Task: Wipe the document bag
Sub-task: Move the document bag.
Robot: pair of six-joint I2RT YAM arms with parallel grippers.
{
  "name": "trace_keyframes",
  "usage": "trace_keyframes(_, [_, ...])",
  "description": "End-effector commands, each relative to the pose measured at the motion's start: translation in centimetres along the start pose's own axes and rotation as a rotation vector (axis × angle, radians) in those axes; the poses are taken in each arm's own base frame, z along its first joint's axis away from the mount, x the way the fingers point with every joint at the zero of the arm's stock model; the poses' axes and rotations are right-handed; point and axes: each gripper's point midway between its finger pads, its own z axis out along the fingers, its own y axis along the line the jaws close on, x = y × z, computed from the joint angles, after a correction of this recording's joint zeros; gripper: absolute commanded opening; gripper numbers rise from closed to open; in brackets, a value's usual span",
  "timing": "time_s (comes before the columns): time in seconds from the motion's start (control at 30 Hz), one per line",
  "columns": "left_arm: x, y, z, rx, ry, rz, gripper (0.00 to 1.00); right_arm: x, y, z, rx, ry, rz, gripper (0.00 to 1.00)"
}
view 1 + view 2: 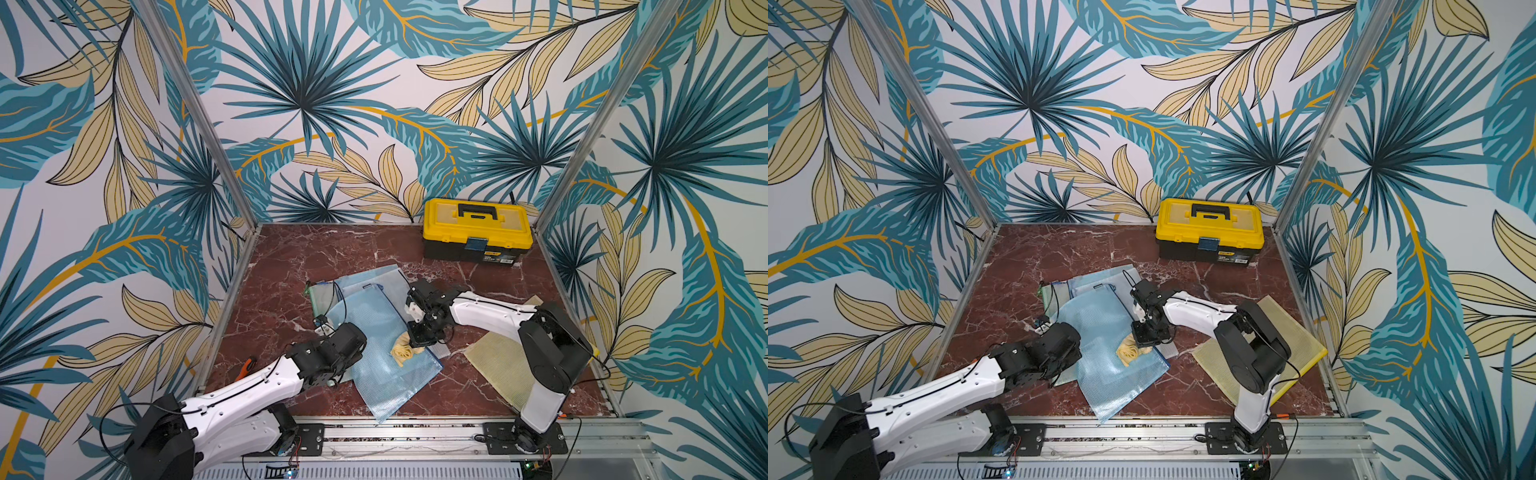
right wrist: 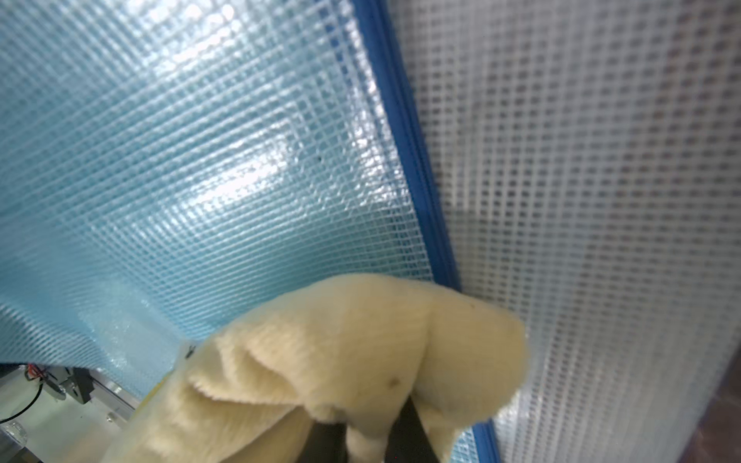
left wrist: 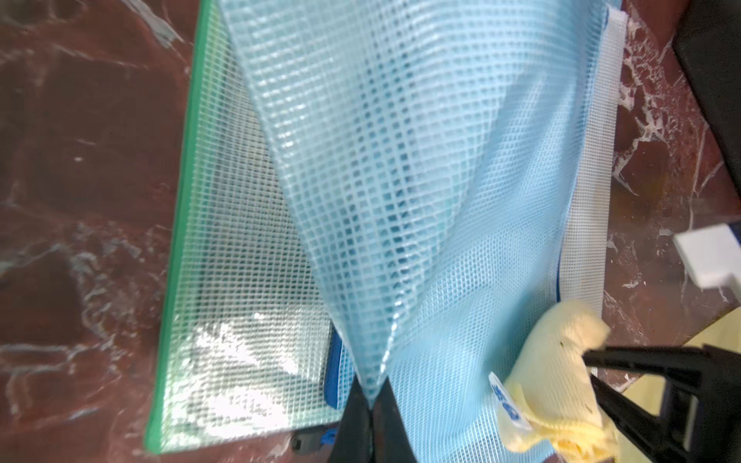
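1. The blue document bag (image 1: 386, 386) lay mid-table (image 1: 291, 257), partly over a green-edged bag (image 3: 240, 260).
2. The left gripper (image 3: 371, 405) was pinched tight on the blue document bag's edge, which rose in a tented fold.
3. The right gripper (image 2: 367, 439) was clamped on a yellow cloth (image 1: 403, 352) that rested on the bag beside its blue zip edge.
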Motion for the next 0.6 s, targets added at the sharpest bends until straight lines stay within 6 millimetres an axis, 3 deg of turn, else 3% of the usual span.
trace_keyframes(0.0, [-0.2,-4.1,0.9,0.125,0.032,0.111,0.00,0.6,-1.1,-0.3,0.019,-0.025,0.062,0.00])
trace_keyframes(0.27, [0.0,-10.8,3.7,0.278,0.127,0.278,0.00,0.7,-1.1,-2.2,0.016,-0.091,0.091,0.00])
trace_keyframes(0.43, [0.5,-12.1,5.8,0.374,0.173,0.315,0.00,-0.7,-0.6,-3.5,0.017,-0.149,0.086,0.00])
trace_keyframes(0.57, [1.1,-12.2,6.5,0.397,0.200,0.359,0.00,-3.0,-0.3,-4.1,0.046,-0.186,0.076,0.00])
